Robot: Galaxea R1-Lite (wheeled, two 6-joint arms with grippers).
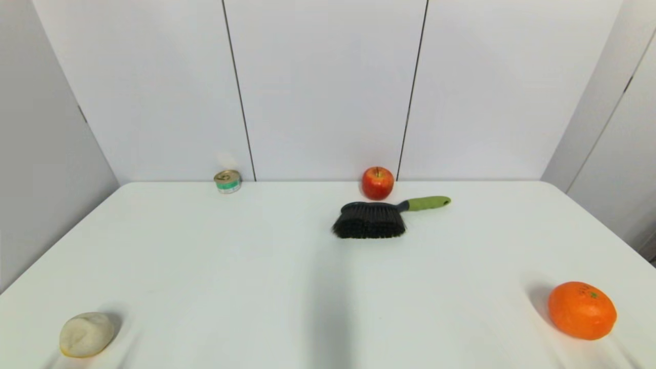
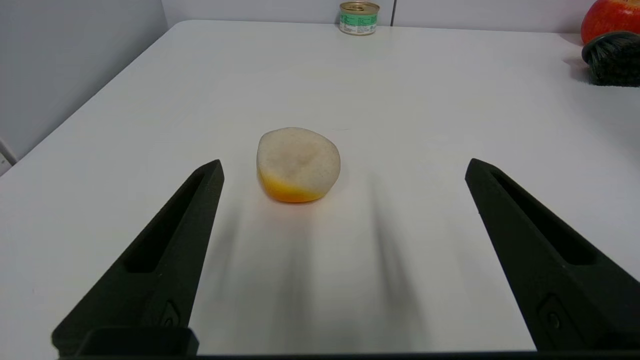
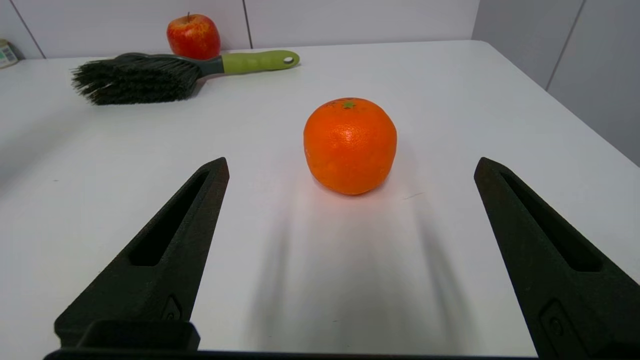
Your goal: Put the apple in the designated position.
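The red apple stands at the table's far edge by the wall, just behind the brush; it also shows in the right wrist view as the apple and partly in the left wrist view as the apple. My left gripper is open near the front left, with the beige lump a little ahead of its fingers. My right gripper is open near the front right, facing the orange fruit. Neither arm shows in the head view. The designated position has no visible mark on the white table.
A black brush with a green handle lies directly in front of the apple. A small green-labelled tin stands at the back left. The beige lump is at the front left, the orange fruit at the front right.
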